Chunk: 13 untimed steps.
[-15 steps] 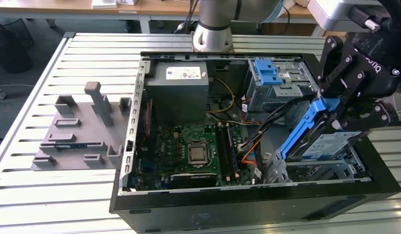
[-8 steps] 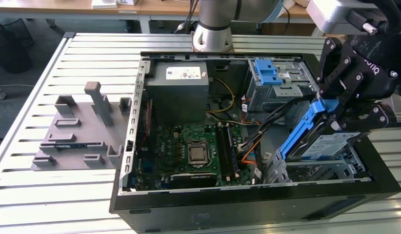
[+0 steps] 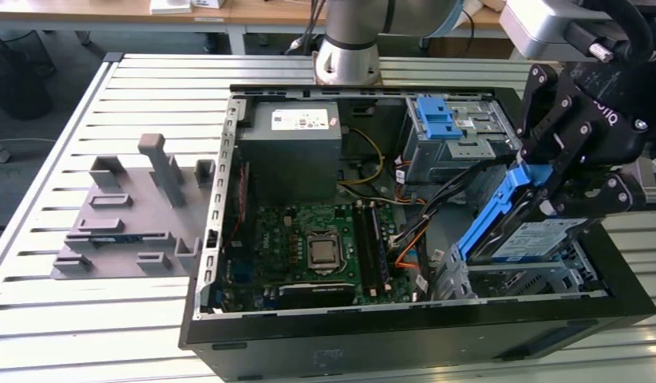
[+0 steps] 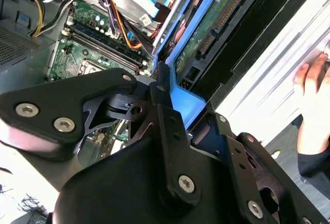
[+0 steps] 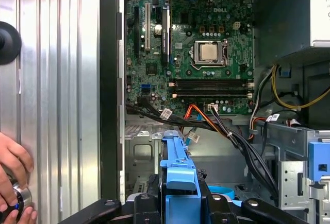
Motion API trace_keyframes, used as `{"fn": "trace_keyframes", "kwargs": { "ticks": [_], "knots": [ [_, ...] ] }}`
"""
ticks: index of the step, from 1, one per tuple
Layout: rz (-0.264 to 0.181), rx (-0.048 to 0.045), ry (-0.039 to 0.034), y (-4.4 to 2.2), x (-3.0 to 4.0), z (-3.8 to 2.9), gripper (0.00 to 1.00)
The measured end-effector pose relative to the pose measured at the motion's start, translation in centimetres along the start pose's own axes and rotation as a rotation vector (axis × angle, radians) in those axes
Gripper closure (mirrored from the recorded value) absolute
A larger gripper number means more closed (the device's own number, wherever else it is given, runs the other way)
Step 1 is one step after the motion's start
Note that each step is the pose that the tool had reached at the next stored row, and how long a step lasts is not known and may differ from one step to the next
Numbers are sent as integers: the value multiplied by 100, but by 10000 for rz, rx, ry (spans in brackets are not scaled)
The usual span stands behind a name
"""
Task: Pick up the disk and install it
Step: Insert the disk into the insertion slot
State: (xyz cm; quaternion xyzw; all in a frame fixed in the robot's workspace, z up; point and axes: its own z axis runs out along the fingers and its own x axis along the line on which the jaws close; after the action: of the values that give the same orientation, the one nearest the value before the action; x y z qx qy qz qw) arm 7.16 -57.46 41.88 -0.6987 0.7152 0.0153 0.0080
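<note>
I am gripping the disk (image 3: 528, 239) by its blue carrier, the gripper (image 3: 551, 195) clenched on it. It is hanging steeply tilted over the metal cage (image 3: 563, 279) in the computer case (image 3: 413, 339), at the corner on the exterior view's lower right. I judge I am mid-install; seating is calling for squaring it to the cage.

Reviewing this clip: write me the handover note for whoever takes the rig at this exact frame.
End effector: shut on the disk, gripping its blue frame.
Disk: held tilted above the metal cage at the exterior view's right of the open computer case. I cannot tell whether it touches the cage.
Done: pickup.
Left: disk not yet seated flat in the cage.
Note: a person's hand is at the table beside the case.
</note>
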Motion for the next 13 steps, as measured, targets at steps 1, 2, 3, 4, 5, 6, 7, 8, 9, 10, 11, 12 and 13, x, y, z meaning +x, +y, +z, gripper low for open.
{"fn": "trace_keyframes", "kwargs": {
  "ticks": [1, 2, 3, 4, 5, 6, 7, 8, 9, 10, 11, 12, 13],
  "knots": [
    [0, 0, -1, 0, 0, 2, 64],
    [0, 0, 0, 0, 0, 4, 64],
    [0, 0, 0, 0, 0, 5, 64],
    [0, 0, 0, 0, 0, 7, 64],
    [0, 0, 0, 0, 0, 9, 64],
    [0, 0, 0, 0, 0, 11, 64],
    [0, 0, 0, 0, 0, 13, 64],
    [0, 0, 0, 0, 1, 16, 64],
    [0, 0, -1, 0, 1, 18, 64],
    [0, 0, -1, 0, 1, 21, 64],
    [0, 0, -1, 0, 1, 24, 64],
    [0, 0, -1, 0, 1, 27, 64],
    [0, 0, 0, 0, 1, 30, 64]
  ]
}}
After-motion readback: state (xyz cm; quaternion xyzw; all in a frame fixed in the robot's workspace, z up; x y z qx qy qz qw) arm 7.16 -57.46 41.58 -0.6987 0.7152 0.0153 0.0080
